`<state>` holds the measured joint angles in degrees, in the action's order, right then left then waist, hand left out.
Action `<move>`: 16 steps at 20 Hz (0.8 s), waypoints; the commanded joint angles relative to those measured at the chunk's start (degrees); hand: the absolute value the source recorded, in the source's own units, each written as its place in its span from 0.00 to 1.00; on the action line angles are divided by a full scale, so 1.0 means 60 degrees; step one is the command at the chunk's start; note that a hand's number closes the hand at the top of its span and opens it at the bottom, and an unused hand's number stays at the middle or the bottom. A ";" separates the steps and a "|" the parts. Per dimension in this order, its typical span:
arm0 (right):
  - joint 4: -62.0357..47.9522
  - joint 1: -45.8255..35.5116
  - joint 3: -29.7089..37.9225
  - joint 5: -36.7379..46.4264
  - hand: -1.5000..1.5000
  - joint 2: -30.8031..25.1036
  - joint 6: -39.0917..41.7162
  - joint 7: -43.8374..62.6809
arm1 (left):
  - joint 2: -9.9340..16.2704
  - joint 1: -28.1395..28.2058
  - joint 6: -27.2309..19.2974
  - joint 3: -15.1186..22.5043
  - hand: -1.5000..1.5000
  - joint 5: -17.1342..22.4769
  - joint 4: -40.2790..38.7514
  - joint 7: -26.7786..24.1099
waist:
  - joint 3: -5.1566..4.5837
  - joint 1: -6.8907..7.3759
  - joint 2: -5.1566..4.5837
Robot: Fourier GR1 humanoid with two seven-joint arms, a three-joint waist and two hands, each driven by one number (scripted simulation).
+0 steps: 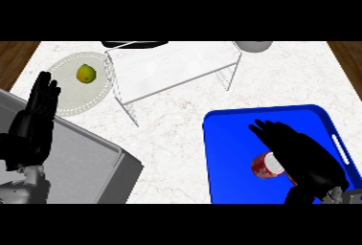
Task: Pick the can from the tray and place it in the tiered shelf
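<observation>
Can is standing upright in the blue tray, red and white, just under the right hand. That hand is hovering with straight, open fingers, not holding it. It looks light, hard and smooth, so it may tip; grabbing around its round middle seems best. Left hand is resting open, fingers up. White marble counter is holding the wire shelf, well apart.

can in tray at right; shelf behind, plate left
</observation>
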<state>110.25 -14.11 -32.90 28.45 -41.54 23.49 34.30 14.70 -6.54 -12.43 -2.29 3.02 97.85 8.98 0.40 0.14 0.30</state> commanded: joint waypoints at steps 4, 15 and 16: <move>-0.0738 0.0514 0.0016 0.1024 0.00 0.0489 -0.0182 -0.0806 | -0.0046 0.0919 0.0698 -0.0055 0.50 0.0278 0.0035 -0.0263 | -0.0068 0.0028 -0.0047; -0.2109 0.0646 0.0682 0.1700 0.00 0.0903 -0.0527 -0.2727 | -0.0426 0.0643 0.0676 -0.0164 0.50 0.0129 -0.0749 -0.0654 | -0.0069 0.0002 -0.0059; -0.2561 0.0488 0.0427 0.2130 0.00 0.1494 -0.0713 -0.2675 | -0.0474 0.0180 0.0486 -0.0134 0.50 0.0027 -0.0551 -0.0273 | -0.0066 0.0012 -0.0059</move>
<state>98.60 -10.30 -30.35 38.85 -35.19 19.85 20.78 13.35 -6.53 -10.44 -3.38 2.43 96.99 6.66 0.54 0.13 0.40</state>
